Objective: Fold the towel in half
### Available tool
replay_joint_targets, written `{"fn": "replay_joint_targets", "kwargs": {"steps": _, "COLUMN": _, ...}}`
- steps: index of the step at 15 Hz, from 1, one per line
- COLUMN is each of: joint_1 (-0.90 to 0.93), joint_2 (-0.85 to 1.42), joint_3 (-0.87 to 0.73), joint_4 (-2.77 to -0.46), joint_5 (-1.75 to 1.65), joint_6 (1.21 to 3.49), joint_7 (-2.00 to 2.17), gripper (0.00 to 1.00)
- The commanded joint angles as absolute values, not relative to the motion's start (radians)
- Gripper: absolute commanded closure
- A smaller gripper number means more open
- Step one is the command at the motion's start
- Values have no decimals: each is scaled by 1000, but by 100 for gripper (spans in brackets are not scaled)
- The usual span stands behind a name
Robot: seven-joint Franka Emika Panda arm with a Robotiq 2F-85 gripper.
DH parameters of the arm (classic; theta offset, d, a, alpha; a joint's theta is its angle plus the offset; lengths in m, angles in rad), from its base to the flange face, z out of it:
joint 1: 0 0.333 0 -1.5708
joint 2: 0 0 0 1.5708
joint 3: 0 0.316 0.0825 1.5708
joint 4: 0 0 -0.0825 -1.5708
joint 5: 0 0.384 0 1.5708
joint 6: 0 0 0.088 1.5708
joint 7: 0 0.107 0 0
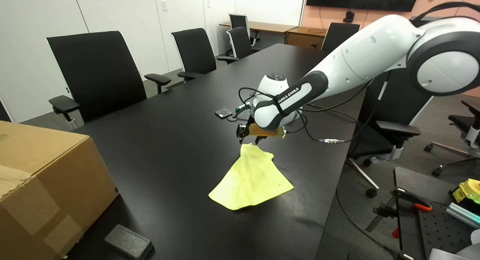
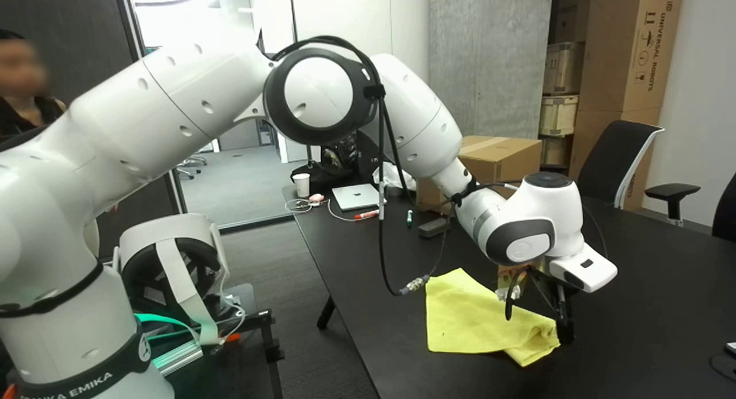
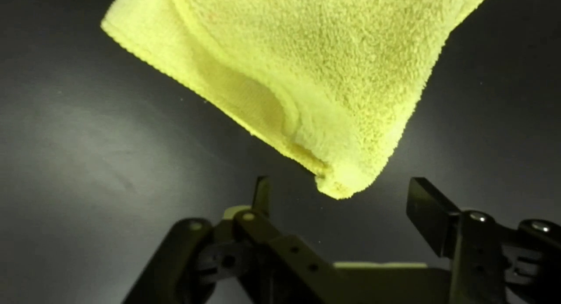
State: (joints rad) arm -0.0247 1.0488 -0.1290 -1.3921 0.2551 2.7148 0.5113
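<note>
The pale-yellow towel lies on the black table in both exterior views. Its wide end is spread fairly flat. Its other end narrows to a bunched, creased corner. In the wrist view the towel fills the upper part, with a curled fold along its left edge and a rounded tip pointing down. My gripper is open, with one finger on each side of that tip and a gap to both. Nothing is held between the fingers. In both exterior views the gripper is at the towel's narrow end.
A brown cardboard box and a dark grey block stand on the table. A small black device lies beyond the gripper. A laptop, a cup and markers are at the far end. Chairs and a cart flank the table.
</note>
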Motion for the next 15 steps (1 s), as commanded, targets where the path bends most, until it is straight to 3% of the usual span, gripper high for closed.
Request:
{"fn": "replay_joint_targets", "kwargs": {"steps": 1, "joint_1": -46, "joint_2": 877, "joint_3": -83, "joint_4": -1627, "joint_5": 252, "joint_6": 2739, "joint_7": 379, "gripper": 0}}
{"fn": "replay_joint_targets", "kwargs": {"steps": 9, "joint_1": -188, "joint_2": 652, "joint_3": 131, "joint_4": -2035, "joint_5": 255, "joint_6": 2761, "joint_7": -92, "gripper": 0}}
{"fn": "replay_joint_targets", "kwargs": {"steps": 15, "joint_1": -174, "joint_2": 613, "joint_3": 181, "joint_4": -2211, "joint_5": 175, "joint_6": 2764, "joint_7": -286, "gripper": 0}}
